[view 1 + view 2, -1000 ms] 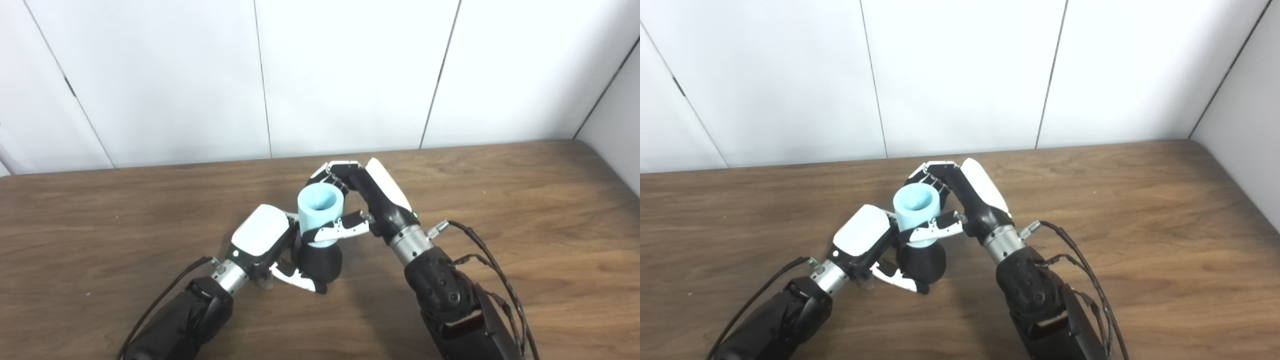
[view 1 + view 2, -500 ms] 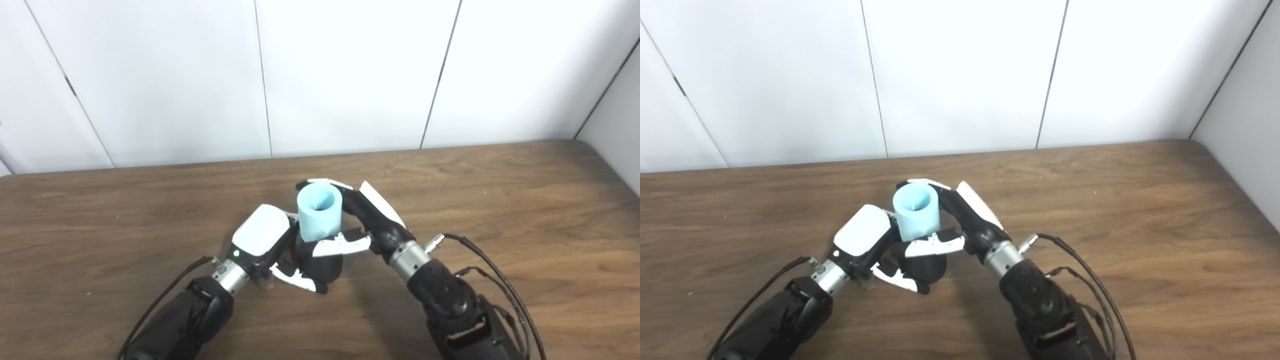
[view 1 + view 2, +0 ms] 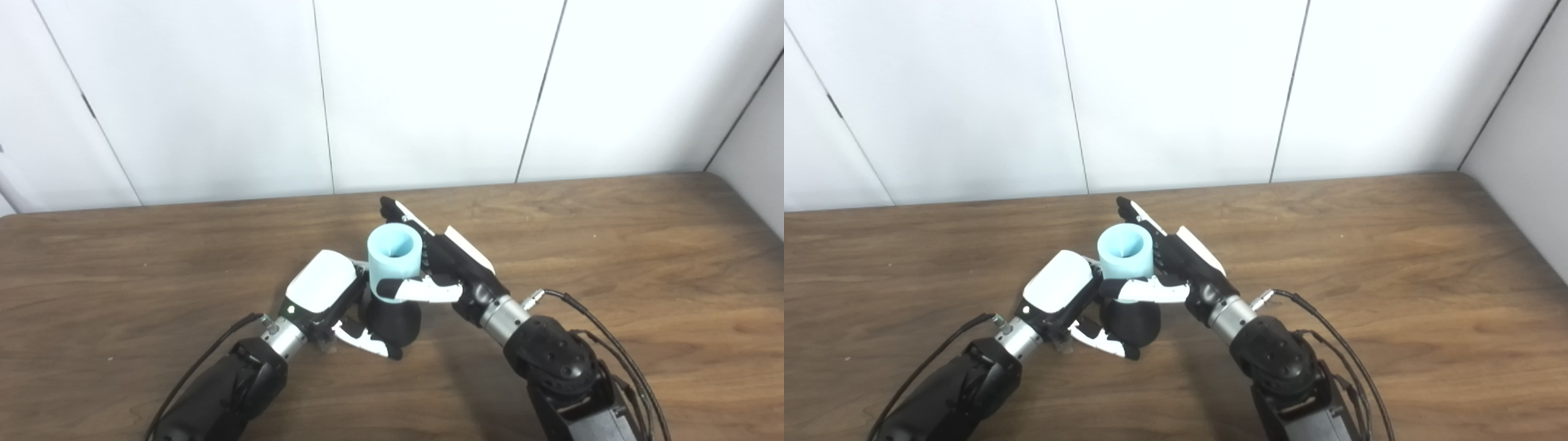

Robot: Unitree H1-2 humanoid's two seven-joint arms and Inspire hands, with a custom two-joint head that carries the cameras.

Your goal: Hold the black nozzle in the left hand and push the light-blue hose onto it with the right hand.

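In left eye view, mid-table (image 3: 612,233): black nozzle (image 3: 394,321) upright on the wood, bulbous base down. Left hand (image 3: 324,294) clenched round it from the left, white back of hand up, thumb tip hooked under near edge of the base. Light-blue hose (image 3: 394,260) seated on top of nozzle, open end up, bore visible, roughly upright. Right hand (image 3: 444,269) beside hose on the right: fingers (image 3: 401,215) stretched out straight past the far rim, not curled round it; thumb lying across near lower wall of hose, touching or just short of it. Grip loose at best, reads as released; cannot tell for sure whether hose wall is pinched. Cable looping off right wrist toward bottom right edge. White panelled wall (image 3: 429,92) behind table. In right eye view, same layout, slightly shifted: hose (image 3: 1125,251) over nozzle (image 3: 1129,323), hose lower end hidden behind right thumb so depth of seating not visible. Left hand (image 3: 1059,293) wrapped on nozzle, palm side hidden. Right hand (image 3: 1185,266) flat-fingered along hose's right flank, fingertips pointing toward the wall (image 3: 1176,92), thumb white-capped across hose front. Table (image 3: 1396,245) brown woodgrain. Both forearms entering from bottom edge, converging on the nozzle.
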